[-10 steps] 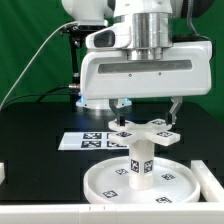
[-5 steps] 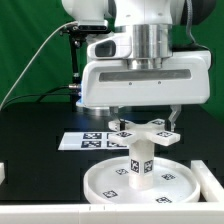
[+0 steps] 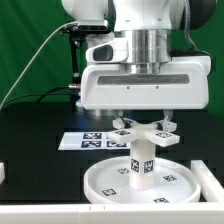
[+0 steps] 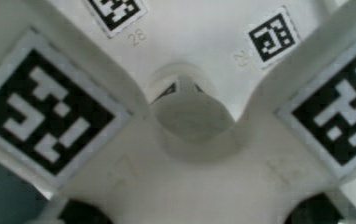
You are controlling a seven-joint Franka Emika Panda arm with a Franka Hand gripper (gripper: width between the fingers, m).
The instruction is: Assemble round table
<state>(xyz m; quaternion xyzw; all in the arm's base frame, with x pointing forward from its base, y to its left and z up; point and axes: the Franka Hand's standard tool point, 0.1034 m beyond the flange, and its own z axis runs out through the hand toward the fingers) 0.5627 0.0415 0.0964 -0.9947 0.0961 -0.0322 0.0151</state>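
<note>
White plastic cross-shaped foot point(image 3: 143, 137) sat atop the leg point(image 3: 141, 165), the hand point(image 3: 142, 122) spread wide around it, apparently to twist it tight.

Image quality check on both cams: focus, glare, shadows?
Exterior view: sharp and evenly lit; the white round disc and cross-shaped foot run bright against the black table, with no hard shadows. Wrist view: very close and soft, tag edges blurred, foot whites dull grey in shade.

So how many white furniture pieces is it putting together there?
3: the round disc lying on the table, the leg standing upright at its centre, and the cross-shaped foot on top of the leg, under the robot's fingers.
</note>
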